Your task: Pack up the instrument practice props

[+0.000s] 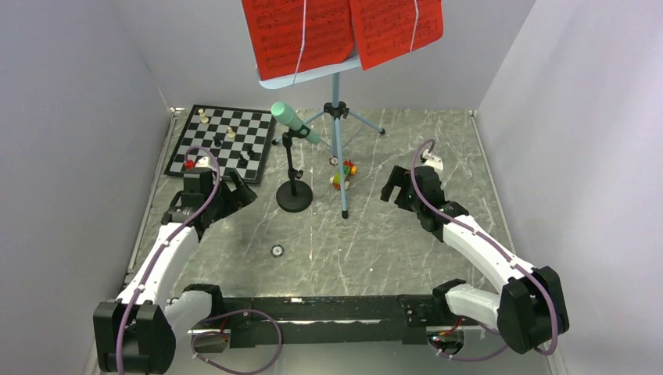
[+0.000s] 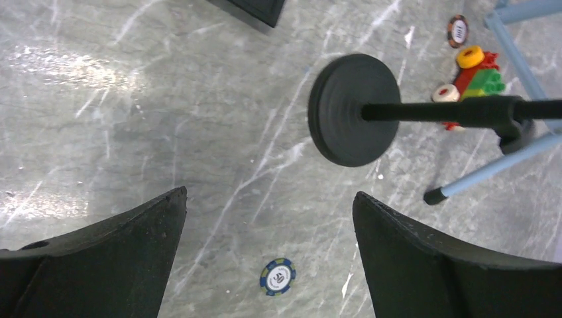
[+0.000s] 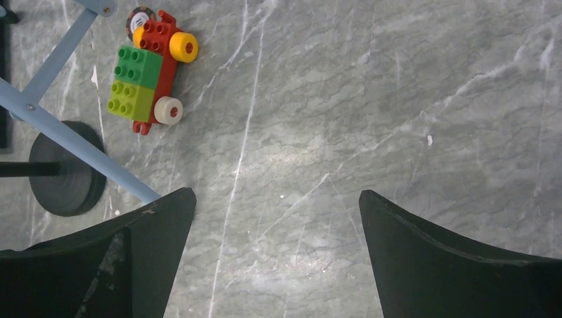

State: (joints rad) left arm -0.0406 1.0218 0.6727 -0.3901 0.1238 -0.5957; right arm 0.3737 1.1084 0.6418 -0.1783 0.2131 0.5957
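A grey marbled bench (image 1: 391,258) fills the scene, walled by plain white panels. At its far middle stands a light blue music stand (image 1: 338,141) on a tripod. Two red sheet-music pages (image 1: 297,35) rest side by side on its tray. A black-and-white chessboard (image 1: 227,141) with a few pieces lies in the far left corner.

My left gripper (image 2: 268,199) hovers above the bench near the chessboard's front right corner. Its fingers are spread wide and hold nothing. My right gripper (image 3: 278,199) hovers on the right side, well apart from the props. It is also spread wide and empty, with bare bench beneath it.

A small black mic stand (image 1: 294,195) with a round base stands upright just left of the tripod. It is ahead of my left gripper and not touched. A mint-green microphone (image 1: 295,123) sits tilted in the clip at its top. A small multicoloured block toy (image 1: 342,173) lies just beside the tripod's front leg. A poker chip (image 2: 277,276) lies flat on the bench below my left gripper.
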